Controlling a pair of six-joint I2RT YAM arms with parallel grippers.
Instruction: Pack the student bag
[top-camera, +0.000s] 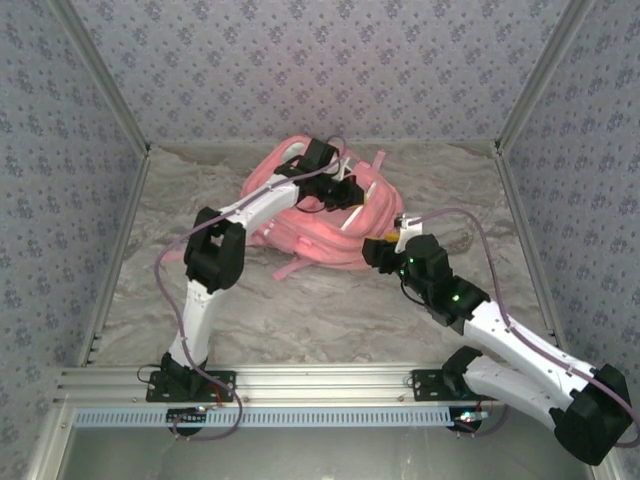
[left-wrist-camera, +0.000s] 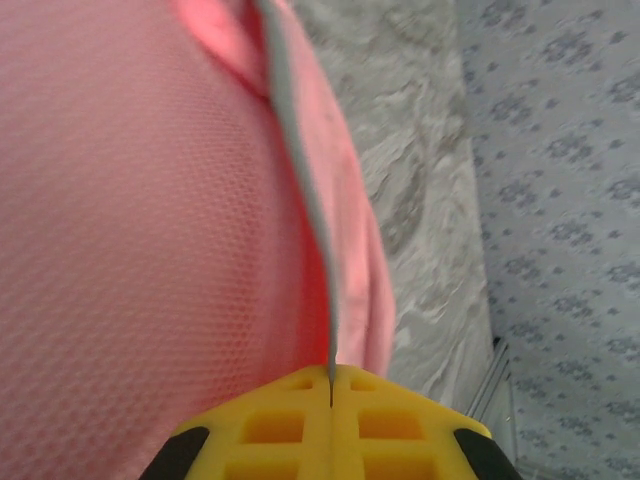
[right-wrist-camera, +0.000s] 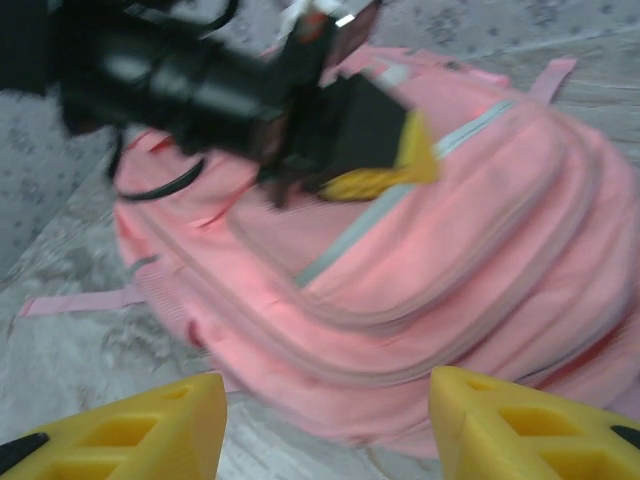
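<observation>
The student bag (top-camera: 308, 236), a large soft pink backpack, lies near the middle of the marbled table. Its pink mesh side (left-wrist-camera: 130, 250) is close up in the left wrist view. My left gripper (top-camera: 350, 193) is on top of the bag. Its yellow fingers (left-wrist-camera: 331, 388) are shut on a thin grey trim strip (left-wrist-camera: 300, 170) that runs along a pocket edge. My right gripper (top-camera: 386, 241) is at the bag's right edge. It is open (right-wrist-camera: 325, 430), with nothing between its fingers, and the bag's zipped front (right-wrist-camera: 440, 270) lies just beyond the tips.
A pink strap (top-camera: 288, 270) trails toward the near side and another (top-camera: 379, 159) toward the back. Patterned walls (top-camera: 560, 130) with metal posts close in the table on three sides. An aluminium rail (top-camera: 320, 382) runs along the near edge.
</observation>
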